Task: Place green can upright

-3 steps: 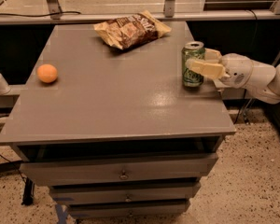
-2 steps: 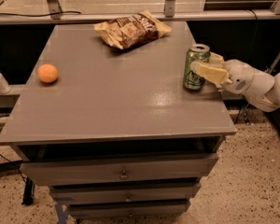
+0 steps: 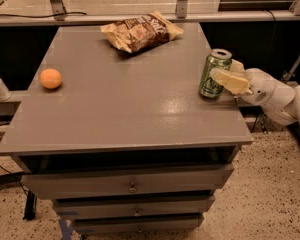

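By the table (image 3: 115, 114) edge, the claw (image 3: 222, 74) clasps the green can (image 3: 214, 61) — lettering unreadable.

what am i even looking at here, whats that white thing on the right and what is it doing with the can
That white thing is a robot arm reaching in from the right. At its tip is the gripper, a two-fingered clamp with cream-coloured fingers. The fingers sit on either side of a green can and hold it near the table's right edge, roughly upright with a slight lean. Whether the can's base rests on the table, I cannot tell.

There is one picture, from one camera looking down at the table from the front; where it is mounted does not show. The grey table has drawers beneath. Also on it are an orange near the left edge and a bag of crisps at the back.
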You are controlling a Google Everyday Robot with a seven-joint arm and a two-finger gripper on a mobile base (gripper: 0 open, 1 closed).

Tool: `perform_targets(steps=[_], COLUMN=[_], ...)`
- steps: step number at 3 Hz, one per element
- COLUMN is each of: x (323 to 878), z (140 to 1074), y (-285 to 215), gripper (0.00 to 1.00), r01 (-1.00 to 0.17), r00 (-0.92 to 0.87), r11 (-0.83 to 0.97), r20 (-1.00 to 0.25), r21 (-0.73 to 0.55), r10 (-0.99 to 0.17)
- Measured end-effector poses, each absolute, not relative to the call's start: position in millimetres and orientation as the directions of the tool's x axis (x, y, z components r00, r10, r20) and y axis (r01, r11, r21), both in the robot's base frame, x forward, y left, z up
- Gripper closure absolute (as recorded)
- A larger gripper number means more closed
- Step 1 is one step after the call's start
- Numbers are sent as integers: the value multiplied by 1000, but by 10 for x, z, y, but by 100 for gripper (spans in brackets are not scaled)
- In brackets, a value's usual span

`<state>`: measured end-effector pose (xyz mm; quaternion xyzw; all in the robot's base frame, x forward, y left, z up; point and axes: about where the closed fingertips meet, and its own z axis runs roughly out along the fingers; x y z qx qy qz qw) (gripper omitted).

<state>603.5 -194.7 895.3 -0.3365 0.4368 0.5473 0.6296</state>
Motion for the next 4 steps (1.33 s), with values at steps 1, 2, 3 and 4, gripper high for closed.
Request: perform_targets(steps=[1, 2, 3, 4], x=[5996, 5965, 5941, 5923], z=[8937, 8920, 8905, 8904], y=[-1971, -1980, -1988, -2000], gripper=[59, 37, 13, 0], r01=[-986, -987, -989, -990], r00=[28, 32, 32, 32], r11=[164, 155, 146, 140], r20=[-915, -915, -915, -916], r21=[42, 34, 29, 27], r10=[403, 403, 402, 401])
